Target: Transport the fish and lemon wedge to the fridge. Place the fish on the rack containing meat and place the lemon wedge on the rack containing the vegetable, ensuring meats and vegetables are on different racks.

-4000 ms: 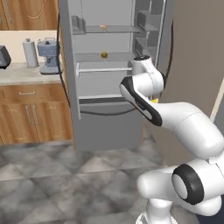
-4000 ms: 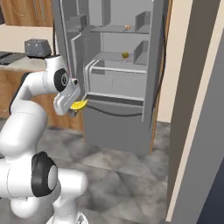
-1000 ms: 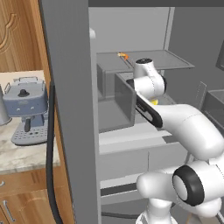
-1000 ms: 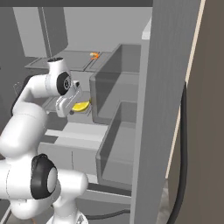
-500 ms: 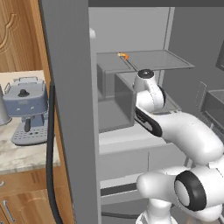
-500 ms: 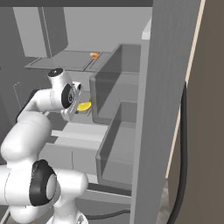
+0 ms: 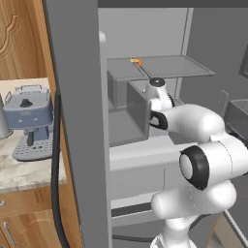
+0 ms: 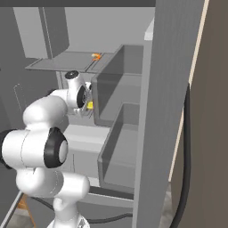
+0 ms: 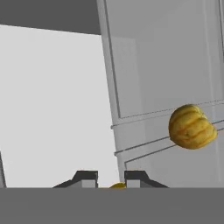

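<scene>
Lemon wedge | you're pinching it between gripper fingers | light, slippery, keep hold mid-rind | vegetable sitting ahead on rack

Rendered home kitchen. Open grey steel fridge with pale inner walls, a shelf and door bins. Left of it, a blue-grey espresso machine on a stone-look counter, wood cabinets below and wood panelling above. Food inside: round yellow-brown vegetable, probably a small squash.
</scene>
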Tool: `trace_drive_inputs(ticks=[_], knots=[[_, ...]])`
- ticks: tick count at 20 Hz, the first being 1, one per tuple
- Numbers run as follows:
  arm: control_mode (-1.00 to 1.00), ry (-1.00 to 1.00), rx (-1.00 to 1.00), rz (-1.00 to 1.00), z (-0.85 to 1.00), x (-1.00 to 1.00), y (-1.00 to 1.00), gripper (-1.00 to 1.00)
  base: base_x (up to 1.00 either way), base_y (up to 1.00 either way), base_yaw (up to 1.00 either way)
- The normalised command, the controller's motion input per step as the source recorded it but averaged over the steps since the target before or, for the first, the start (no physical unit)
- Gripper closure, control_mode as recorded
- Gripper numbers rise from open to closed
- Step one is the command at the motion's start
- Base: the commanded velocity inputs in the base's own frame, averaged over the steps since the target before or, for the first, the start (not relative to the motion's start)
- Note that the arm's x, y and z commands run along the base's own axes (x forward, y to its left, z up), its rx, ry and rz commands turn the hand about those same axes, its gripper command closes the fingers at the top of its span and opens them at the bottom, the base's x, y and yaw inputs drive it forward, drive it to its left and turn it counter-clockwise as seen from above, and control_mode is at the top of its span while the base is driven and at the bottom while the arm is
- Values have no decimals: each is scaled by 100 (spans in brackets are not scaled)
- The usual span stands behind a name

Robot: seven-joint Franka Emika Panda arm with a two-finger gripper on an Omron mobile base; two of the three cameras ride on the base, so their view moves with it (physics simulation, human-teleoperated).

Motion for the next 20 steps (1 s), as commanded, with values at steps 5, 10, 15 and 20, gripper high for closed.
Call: trace_drive_inputs(ticks=[5,10,15,20], knots=[[-100,0,3,0,-33,51,-1,100,0,0,0],[-100,0,2,0,-36,48,0,100,0,0,0],[-100,0,2,0,-37,34,0,100,0,0,0],[-100,0,1,0,-31,30,-1,100,0,0,0]])
